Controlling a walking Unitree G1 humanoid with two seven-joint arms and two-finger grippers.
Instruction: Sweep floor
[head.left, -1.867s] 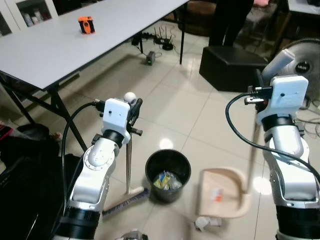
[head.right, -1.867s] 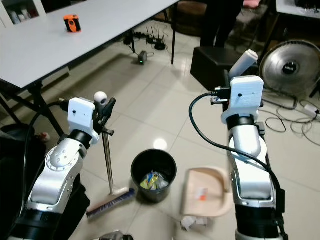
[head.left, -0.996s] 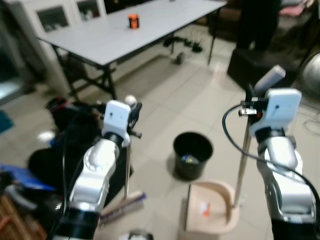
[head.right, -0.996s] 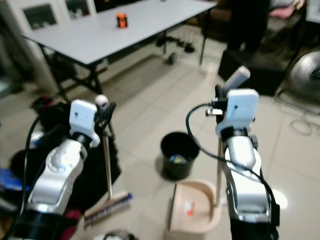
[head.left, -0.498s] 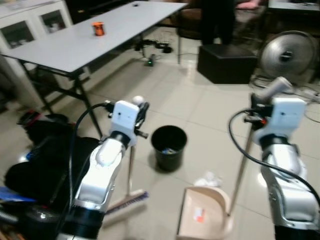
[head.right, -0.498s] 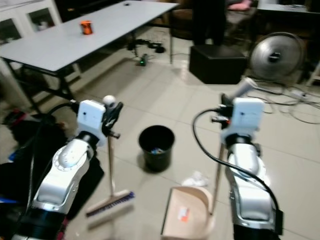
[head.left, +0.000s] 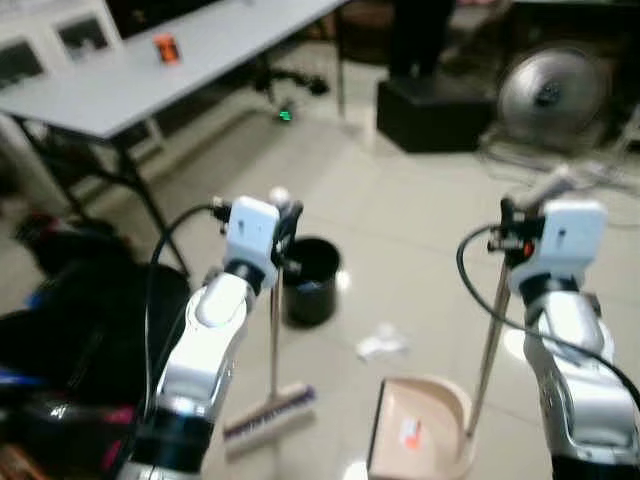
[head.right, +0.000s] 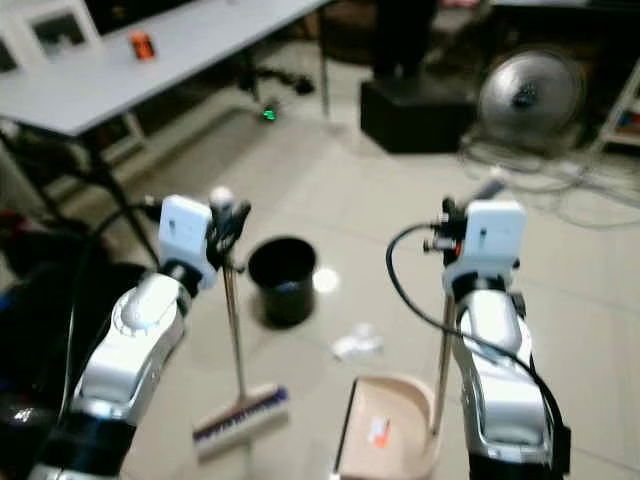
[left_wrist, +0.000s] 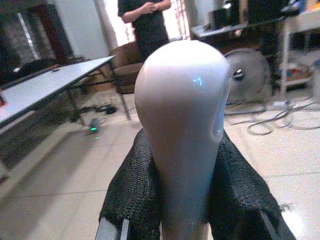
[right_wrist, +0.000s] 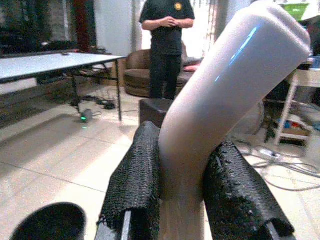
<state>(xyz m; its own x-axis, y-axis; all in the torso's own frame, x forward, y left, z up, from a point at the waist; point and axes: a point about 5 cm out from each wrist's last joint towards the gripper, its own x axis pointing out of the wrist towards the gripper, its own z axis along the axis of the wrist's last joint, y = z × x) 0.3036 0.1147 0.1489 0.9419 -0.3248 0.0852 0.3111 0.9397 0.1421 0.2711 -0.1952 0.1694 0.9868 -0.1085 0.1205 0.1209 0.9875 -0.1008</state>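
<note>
White crumpled paper lies on the pale glossy tile floor in the head views, between the round black waste bin on its far left and the beige plastic dustpan on its near right. My left gripper is clamped on the top of the broom with the thin metal pole and purple bristles, whose head rests on the tiles near left of the paper. My right gripper holds the dustpan's long upright handle; a small orange-marked sticker is stuck on the pan. Far back are a long grey table, a black box and a floor fan.

Through the left wrist camera, both black knit-covered fingers press the broom's rounded white knob from either side, a firm hold. A person in dark clothes stands far off.

Through the right wrist camera, the fingers pinch the dustpan handle's angled white grip just as tightly.

To do this well, I judge I should carry the bristles to the far left of the paper, keep the pan's lip flat on the tiles facing it, and draw the broom in one short low stroke toward the pan, steering wide of the bin.
</note>
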